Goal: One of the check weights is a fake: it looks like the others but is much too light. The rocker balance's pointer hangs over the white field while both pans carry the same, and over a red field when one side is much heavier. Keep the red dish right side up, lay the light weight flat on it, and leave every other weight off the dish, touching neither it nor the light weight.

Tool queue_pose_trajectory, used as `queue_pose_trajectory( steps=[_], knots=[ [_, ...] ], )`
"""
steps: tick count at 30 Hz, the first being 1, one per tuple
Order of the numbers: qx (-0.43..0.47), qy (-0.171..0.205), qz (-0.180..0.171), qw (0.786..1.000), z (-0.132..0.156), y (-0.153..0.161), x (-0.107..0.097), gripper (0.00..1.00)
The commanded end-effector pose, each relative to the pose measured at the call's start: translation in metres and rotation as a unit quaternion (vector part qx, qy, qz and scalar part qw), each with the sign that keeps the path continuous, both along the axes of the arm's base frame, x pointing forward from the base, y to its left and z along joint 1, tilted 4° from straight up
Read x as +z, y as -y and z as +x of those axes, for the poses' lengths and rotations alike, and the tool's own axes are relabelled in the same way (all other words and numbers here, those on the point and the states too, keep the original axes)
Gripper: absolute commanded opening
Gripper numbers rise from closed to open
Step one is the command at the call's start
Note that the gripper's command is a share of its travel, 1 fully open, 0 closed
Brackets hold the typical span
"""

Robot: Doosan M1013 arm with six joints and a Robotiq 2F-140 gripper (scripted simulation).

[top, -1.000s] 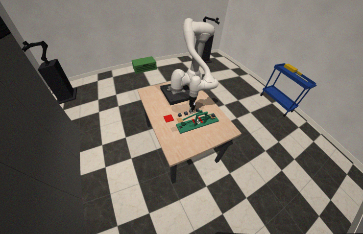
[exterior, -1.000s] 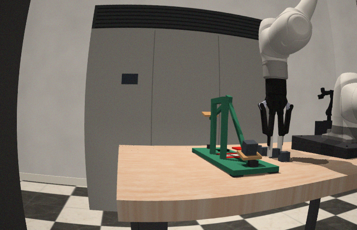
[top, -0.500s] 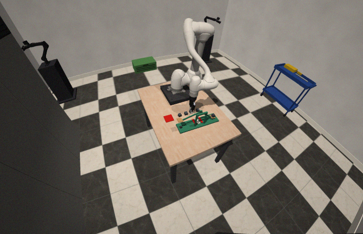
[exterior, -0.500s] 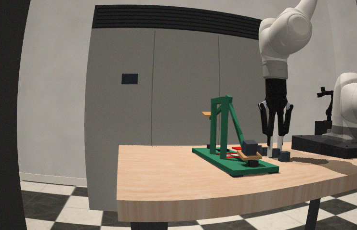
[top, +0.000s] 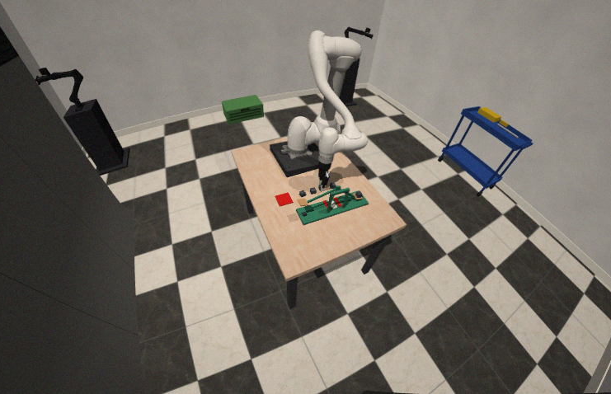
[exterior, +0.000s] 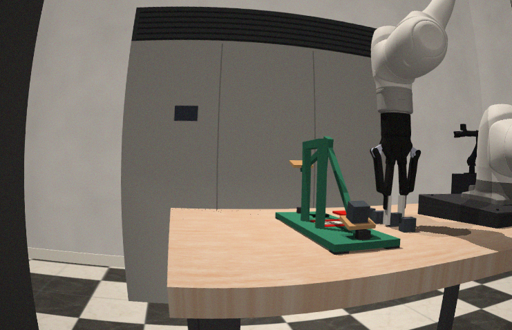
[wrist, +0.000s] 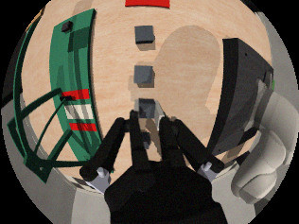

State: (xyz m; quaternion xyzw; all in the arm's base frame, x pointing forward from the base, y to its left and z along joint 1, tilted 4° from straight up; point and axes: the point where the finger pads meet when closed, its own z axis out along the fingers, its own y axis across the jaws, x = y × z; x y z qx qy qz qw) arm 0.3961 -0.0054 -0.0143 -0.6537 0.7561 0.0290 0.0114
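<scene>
Showing the whole red dish (top: pixel 284 199) (exterior: pixel 339 212) (wrist: pixel 148 3) on the counter (top: pixel 310 250) (exterior: pixel 233 248) (wrist: pixel 189 56) only from the top, wrist cam catching narrow fingers (top: pixel 321 187) (exterior: pixel 387 217) astride one weight (exterior: pixel 395 218) (wrist: pixel 147 108), can't tell if gripped, exterior revealing another weight (top: pixel 358 194) (exterior: pixel 358 211) on the lowered pan (top: pixel 357 198) (exterior: pixel 355 222).

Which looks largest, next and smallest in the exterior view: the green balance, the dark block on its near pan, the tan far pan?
1. Green balance
2. Dark block on the near pan
3. Tan far pan, partly hidden behind the frame

Wooden table (top: pixel 315 250) (exterior: pixel 240 248) (wrist: pixel 189 23), red dish (top: pixel 284 199) (exterior: pixel 339 212) (wrist: pixel 148 3), green balance (top: pixel 333 211) (exterior: pixel 321 182) (wrist: pixel 59 60)
</scene>
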Motion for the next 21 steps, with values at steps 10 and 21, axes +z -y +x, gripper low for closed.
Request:
queue_pose_trajectory(
  steps=[10,21],
  knots=[
    [-0.003,0.0,0.002,1.0,-0.0016,0.0007,-0.0015,0.26],
    [-0.003,0.0,0.002,1.0,-0.0016,0.0007,-0.0015,0.35]
  ],
)
